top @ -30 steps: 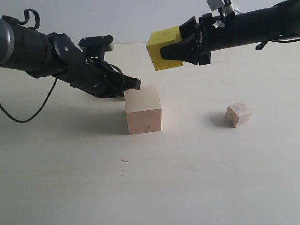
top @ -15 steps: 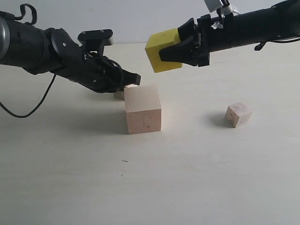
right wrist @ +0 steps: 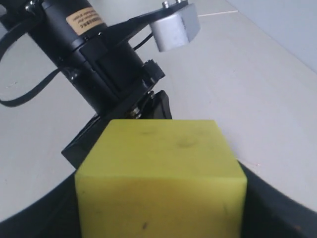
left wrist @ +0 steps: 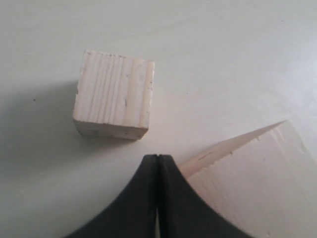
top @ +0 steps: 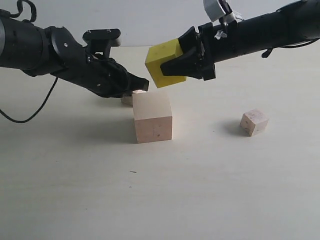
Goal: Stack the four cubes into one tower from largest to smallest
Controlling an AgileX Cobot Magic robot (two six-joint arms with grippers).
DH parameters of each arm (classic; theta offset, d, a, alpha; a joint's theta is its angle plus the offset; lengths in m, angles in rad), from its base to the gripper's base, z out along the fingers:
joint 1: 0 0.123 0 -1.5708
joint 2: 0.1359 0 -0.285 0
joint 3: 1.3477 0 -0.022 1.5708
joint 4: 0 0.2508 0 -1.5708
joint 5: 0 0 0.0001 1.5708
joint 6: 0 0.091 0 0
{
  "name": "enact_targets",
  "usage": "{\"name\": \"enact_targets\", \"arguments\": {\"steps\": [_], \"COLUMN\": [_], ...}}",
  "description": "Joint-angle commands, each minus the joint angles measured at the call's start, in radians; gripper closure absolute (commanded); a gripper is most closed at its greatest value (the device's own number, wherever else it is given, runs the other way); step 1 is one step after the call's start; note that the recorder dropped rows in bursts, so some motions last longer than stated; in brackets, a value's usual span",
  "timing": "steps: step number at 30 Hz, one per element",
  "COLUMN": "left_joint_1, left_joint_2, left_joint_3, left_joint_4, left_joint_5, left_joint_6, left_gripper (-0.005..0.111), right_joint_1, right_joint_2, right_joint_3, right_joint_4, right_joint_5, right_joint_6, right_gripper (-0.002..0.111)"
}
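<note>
Right gripper (top: 172, 60): jaws clamped on yellow cube (top: 159, 65), which hangs just above the large cube (top: 152, 119), offset slightly right. Left gripper (left wrist: 157, 163): jaws together, empty.

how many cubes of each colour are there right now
pale wood: 3, the large cube, the small cube at right, the small cube behind the large one
yellow: 1, the yellow cube
total: 4
</note>
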Motion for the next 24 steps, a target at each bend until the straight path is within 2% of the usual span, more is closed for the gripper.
{"name": "enact_targets", "arguments": {"steps": [1, 6, 13, 18, 24], "left_joint_1": [0.024, 0.07, 0.079, 0.079, 0.079], "left_joint_2": [-0.076, -0.198, -0.395, -0.457, -0.464], "left_joint_3": [0.045, 0.115, 0.187, 0.194, 0.194], "left_joint_4": [0.025, 0.025, 0.039, 0.058, 0.058], "left_joint_5": [-0.014, -0.01, 0.013, 0.027, 0.073], "left_joint_6": [0.002, 0.002, 0.004, 0.004, 0.002], "left_gripper": [0.107, 0.107, 0.107, 0.107, 0.107], "right_joint_1": [0.023, 0.028, 0.067, 0.117, 0.121], "right_joint_2": [0.007, 0.03, 0.067, 0.077, 0.082], "right_joint_3": [-0.007, -0.007, -0.007, -0.007, -0.007], "right_joint_4": [0.01, 0.021, 0.007, 0.002, -0.015], "right_joint_5": [0.012, 0.012, 0.012, 0.012, 0.012], "right_joint_6": [-0.052, -0.053, -0.053, -0.053, -0.053], "right_gripper": [0.108, 0.108, 0.108, 0.108, 0.108]}}
